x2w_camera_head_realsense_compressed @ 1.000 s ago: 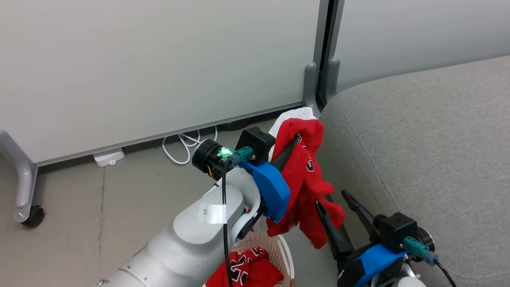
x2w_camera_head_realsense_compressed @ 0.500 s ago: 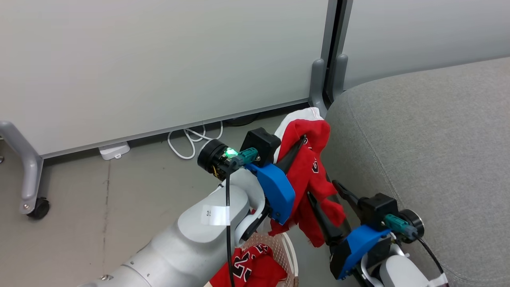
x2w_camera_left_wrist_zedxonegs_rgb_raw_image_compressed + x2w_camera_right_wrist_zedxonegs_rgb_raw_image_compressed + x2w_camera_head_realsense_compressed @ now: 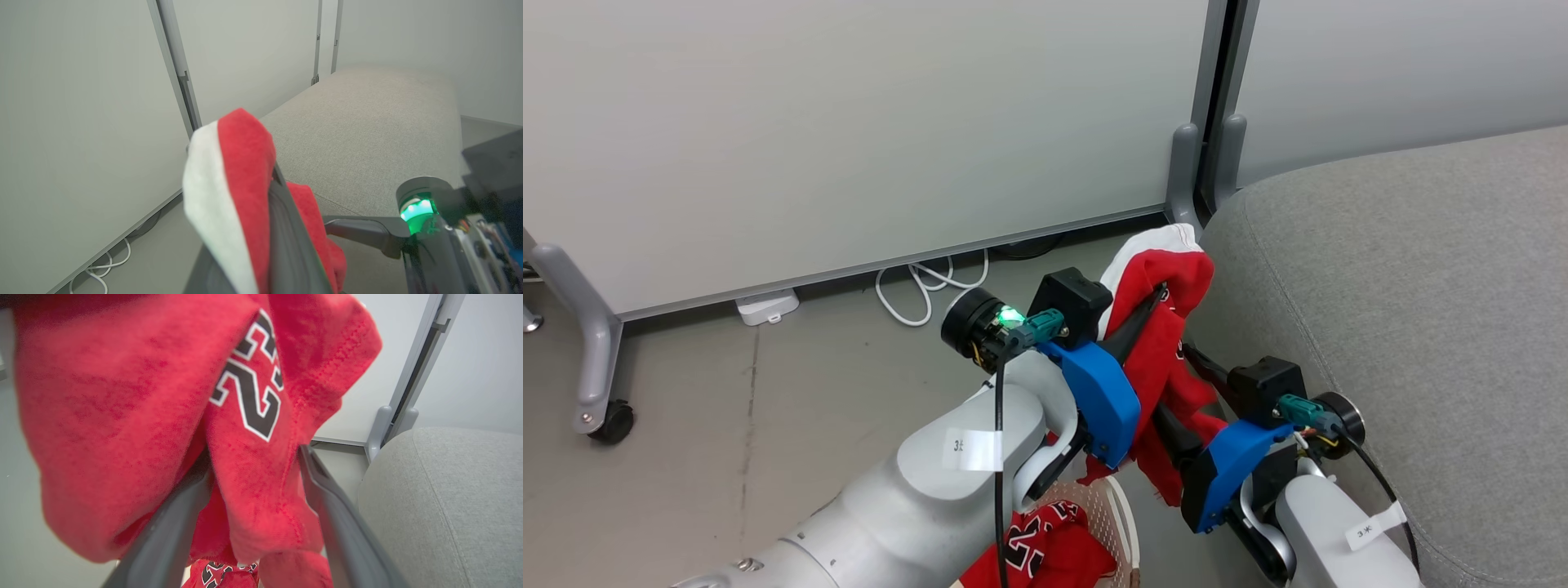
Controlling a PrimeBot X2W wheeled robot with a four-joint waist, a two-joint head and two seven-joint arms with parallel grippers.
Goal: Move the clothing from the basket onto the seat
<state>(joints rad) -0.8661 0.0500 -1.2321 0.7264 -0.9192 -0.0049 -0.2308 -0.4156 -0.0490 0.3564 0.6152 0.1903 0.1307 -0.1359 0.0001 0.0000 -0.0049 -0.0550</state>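
Observation:
My left gripper [image 3: 1161, 292] is shut on the top of a red jersey [image 3: 1168, 367] with white trim, which hangs above the floor beside the grey seat [image 3: 1405, 278]. In the left wrist view the shut gripper [image 3: 274, 176] pinches the red and white fabric [image 3: 241, 163]. My right gripper [image 3: 1176, 384] is open, and its fingers straddle the hanging cloth. The right wrist view shows that gripper [image 3: 255, 455] with a numbered fold [image 3: 253, 469] between its spread fingers. Another red jersey [image 3: 1045, 547] lies in the basket [image 3: 1117, 523] at the bottom edge, partly hidden by my left arm.
White partition panels stand behind, with a grey post [image 3: 1217, 122] where two meet and a caster leg [image 3: 605, 408] at the left. A white cable [image 3: 923, 286] and a small white box [image 3: 768, 306] lie on the floor by the wall.
The head camera has shifted. My right gripper has moved in toward the hanging jersey, so its open fingers now straddle the cloth. The left gripper keeps its hold.

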